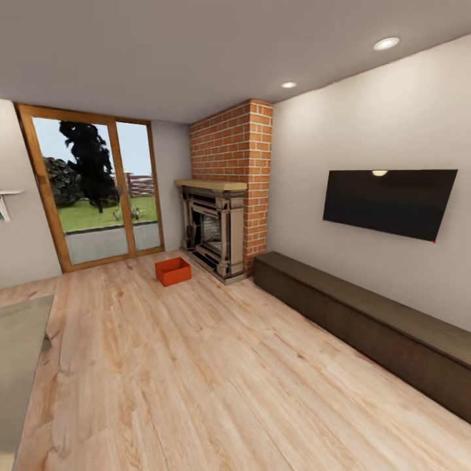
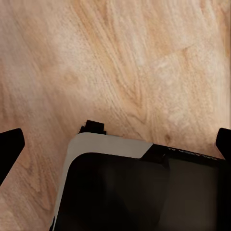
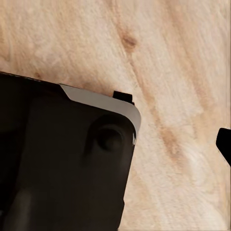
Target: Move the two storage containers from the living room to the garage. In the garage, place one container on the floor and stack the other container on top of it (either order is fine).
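One storage container, a plain red-orange open-top bin, sits on the light wood floor of the living room, just in front of the brick fireplace and near the glass door. It is far ahead of me in the head view. My left gripper is open, its dark fingertips spread wide over the plank floor, holding nothing. My right gripper also looks open, with one fingertip at the frame's edge and nothing held. Both wrist views look down past my dark base body.
A long dark low cabinet runs along the right wall under the wall TV. A grey table edge is at the near left. The wood-framed glass door stands at the back left. Wood floor stretches between me and the bin.
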{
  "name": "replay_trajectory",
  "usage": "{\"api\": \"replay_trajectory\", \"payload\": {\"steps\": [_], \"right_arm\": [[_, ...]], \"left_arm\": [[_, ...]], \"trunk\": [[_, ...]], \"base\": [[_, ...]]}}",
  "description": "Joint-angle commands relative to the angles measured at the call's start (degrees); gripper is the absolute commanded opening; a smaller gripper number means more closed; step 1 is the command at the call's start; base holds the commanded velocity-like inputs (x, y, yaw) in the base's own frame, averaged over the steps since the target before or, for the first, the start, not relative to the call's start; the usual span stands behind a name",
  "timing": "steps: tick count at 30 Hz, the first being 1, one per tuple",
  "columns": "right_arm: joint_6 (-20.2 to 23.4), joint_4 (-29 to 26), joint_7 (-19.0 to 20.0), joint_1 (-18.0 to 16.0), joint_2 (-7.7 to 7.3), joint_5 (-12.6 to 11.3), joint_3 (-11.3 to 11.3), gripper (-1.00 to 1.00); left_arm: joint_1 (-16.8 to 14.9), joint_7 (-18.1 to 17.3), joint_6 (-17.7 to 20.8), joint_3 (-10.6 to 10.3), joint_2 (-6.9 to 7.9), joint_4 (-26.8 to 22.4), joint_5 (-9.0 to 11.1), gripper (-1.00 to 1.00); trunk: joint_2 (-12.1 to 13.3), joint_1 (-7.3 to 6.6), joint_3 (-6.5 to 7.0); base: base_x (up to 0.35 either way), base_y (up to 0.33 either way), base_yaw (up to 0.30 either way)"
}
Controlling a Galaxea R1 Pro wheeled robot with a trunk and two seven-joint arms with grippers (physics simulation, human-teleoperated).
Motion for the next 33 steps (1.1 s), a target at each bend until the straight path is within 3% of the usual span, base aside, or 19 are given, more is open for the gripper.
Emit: {"api": "replay_trajectory", "payload": {"steps": [1, 25, 33], "right_arm": [[-0.4, 0.2, 0.2, -0.1, -0.07, 0.1, 0.2, 1.00], [-0.4, 0.2, 0.2, -0.1, -0.19, 0.3, 0.3, 1.00], [-0.3, 0.2, 0.2, -0.1, -0.32, 0.3, 0.3, 1.00]], "left_arm": [[-0.1, -0.2, -0.2, -0.4, 0.01, 0.1, 0.5, 1.00], [-0.1, -0.2, -0.3, -0.4, 0.01, 0.1, 0.5, 1.00], [-0.1, -0.2, -0.3, -0.4, 0.01, 0.1, 0.5, 1.00]], "trunk": [[-0.1, 0.04, -0.08], [-0.1, 0.04, -0.08], [-0.1, 0.04, -0.08]], "base": [[0.302, -0.165, 0.164], [0.302, -0.158, 0.269], [0.304, -0.148, 0.059]]}}
